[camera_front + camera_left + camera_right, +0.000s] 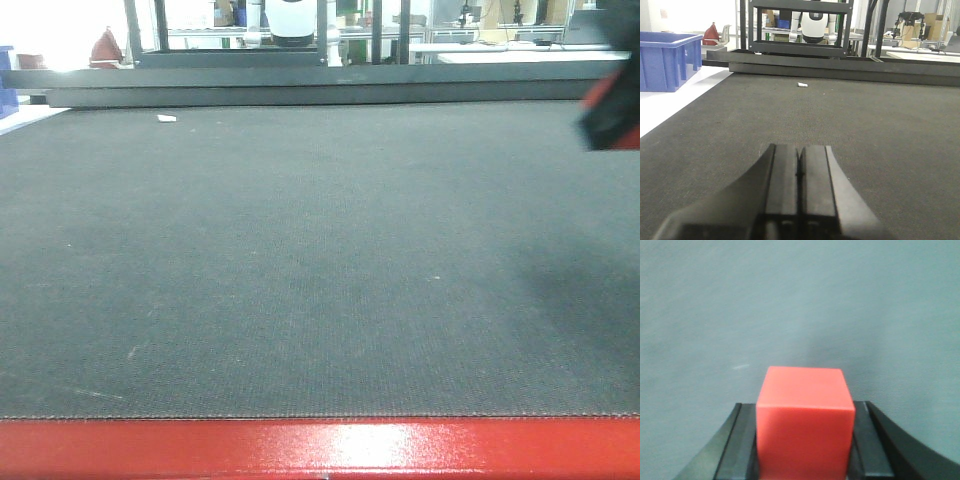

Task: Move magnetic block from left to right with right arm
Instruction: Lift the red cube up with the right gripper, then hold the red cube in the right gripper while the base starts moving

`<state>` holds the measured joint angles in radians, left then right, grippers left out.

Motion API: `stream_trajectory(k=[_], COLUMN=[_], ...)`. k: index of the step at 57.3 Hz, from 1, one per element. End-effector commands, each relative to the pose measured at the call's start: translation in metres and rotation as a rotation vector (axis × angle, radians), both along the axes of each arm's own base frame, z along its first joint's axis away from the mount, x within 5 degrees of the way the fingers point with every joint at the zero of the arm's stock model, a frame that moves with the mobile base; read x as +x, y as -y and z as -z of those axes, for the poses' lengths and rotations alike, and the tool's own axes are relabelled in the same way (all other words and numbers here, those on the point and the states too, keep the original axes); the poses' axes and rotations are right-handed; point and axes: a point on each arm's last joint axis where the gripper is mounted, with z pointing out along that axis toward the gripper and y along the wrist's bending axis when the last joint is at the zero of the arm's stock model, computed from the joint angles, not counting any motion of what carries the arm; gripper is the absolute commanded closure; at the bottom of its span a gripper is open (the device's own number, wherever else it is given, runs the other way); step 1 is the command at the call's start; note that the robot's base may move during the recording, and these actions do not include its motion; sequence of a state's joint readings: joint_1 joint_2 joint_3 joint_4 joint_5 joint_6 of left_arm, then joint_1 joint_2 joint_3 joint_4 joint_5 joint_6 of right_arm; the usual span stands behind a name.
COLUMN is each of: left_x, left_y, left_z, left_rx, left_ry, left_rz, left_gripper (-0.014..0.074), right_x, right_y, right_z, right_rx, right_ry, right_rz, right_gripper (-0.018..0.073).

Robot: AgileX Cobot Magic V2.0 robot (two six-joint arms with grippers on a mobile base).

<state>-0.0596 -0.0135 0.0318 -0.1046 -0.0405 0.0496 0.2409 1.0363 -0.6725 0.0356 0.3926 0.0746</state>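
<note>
The mat [300, 280] is dark, matt woven cloth with a fine rough grain. The near edge [320, 450] is glossy red. The cube [802, 420] is smooth, matt red. The far-left bin [665, 60] looks like smooth blue plastic.

Flat, bright indoor light, and close-up focus is gone.
Glare flares on the red front edge [370, 450] of the surface [300, 260], soft shadow pooling near its right edge; right tool [605, 120] a smeared blob, left tool [799, 200] blurred up close, magnetic block [805, 425] hazy and washed.
</note>
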Motion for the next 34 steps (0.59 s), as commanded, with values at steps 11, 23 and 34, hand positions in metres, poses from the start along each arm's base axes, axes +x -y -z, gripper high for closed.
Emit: stream_trajectory(k=[11,23,34], left_x=[-0.002,-0.002,-0.002], left_y=[-0.001,-0.001,-0.001], left_z=[-0.006,-0.006,-0.006], left_rx=[-0.009,-0.009,-0.009], left_ry=[0.092,0.092,0.092], left_rz=[-0.006,-0.006,-0.006], left_gripper=[0.0722,0.0722,0.0722], right_x=[-0.043,-0.088,-0.128], right_y=[0.045,0.05,0.05], right_z=[-0.022,-0.025,-0.035], right_rx=[0.011,0.019,0.034], right_ry=[0.486,0.615,0.732], right_rz=[0.191,0.221,0.215], right_gripper=[0.024,0.024,0.024])
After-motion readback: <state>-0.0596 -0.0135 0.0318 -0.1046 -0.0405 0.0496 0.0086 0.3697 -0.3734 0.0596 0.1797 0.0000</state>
